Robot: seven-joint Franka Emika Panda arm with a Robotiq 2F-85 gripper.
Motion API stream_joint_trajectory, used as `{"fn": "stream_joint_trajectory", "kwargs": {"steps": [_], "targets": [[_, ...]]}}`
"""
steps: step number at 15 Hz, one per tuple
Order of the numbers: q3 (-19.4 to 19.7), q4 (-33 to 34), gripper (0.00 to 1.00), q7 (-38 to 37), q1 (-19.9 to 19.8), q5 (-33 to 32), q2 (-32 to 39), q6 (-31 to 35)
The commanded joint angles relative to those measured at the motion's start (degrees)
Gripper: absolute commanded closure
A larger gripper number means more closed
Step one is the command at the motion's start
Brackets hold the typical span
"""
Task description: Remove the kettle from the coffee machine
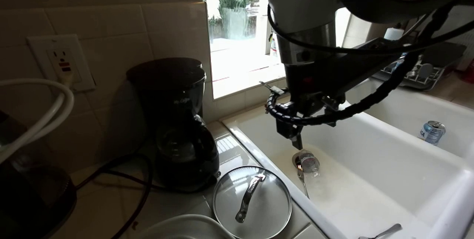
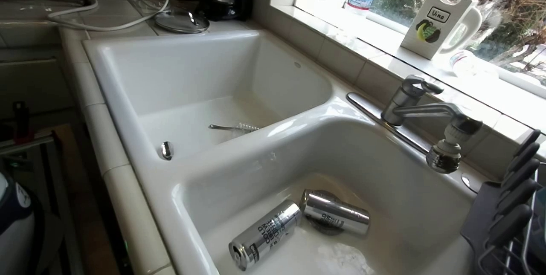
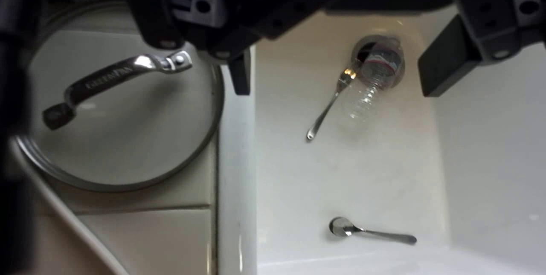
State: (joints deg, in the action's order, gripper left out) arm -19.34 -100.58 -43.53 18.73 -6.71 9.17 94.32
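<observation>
Exterior view: the kettle [image 1: 177,148], a small, dark, round glass carafe, sits inside the coffee machine [image 1: 166,76], which stands tall and black on the tiled worktop [image 1: 230,148], left of the white sink [image 1: 374,157]. The kettle's black handle [image 1: 207,139] sticks out to the right, toward the sink. Just beside the machine, on its near right, a glass pot lid [image 1: 266,205] lies flat; it shows in both exterior views.

Well to the right of the kettle, above the sink, hangs the robot's hand [image 3: 335,83]. Wrist view shows its fingers [image 3: 448,64] wide apart and holding nothing. Below them in the sink lie a clear plastic bottle [image 3: 379,68], a fork [image 3: 330,104] just beside it, perhaps touching, and, nearer, a spoon [image 3: 343,227].

The step in hand appears to be the approach, with the kettle not yet grasped. Next, the hand probably has to travel left, clear of the lid, and set one finger on each side of the handle before bringing them together. How far it must also drop or reach is hard to judge. Drawing the kettle out level toward the sink then seems wiser than lifting, since the machine's top overhangs it.
</observation>
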Motion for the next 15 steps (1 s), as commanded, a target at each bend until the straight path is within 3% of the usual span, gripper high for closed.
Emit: {"fn": "stream_joint_trajectory", "kwargs": {"steps": [1,8,15], "targets": [[-0.53,3.22,0.00,1.70,4.29,-3.05,3.05,4.29],[0.60,2.13,0.00,6.26,7.13,-9.50,4.99,23.44],[3.12,2.58,0.00,12.21,8.49,-13.56,9.27,37.06]]}}
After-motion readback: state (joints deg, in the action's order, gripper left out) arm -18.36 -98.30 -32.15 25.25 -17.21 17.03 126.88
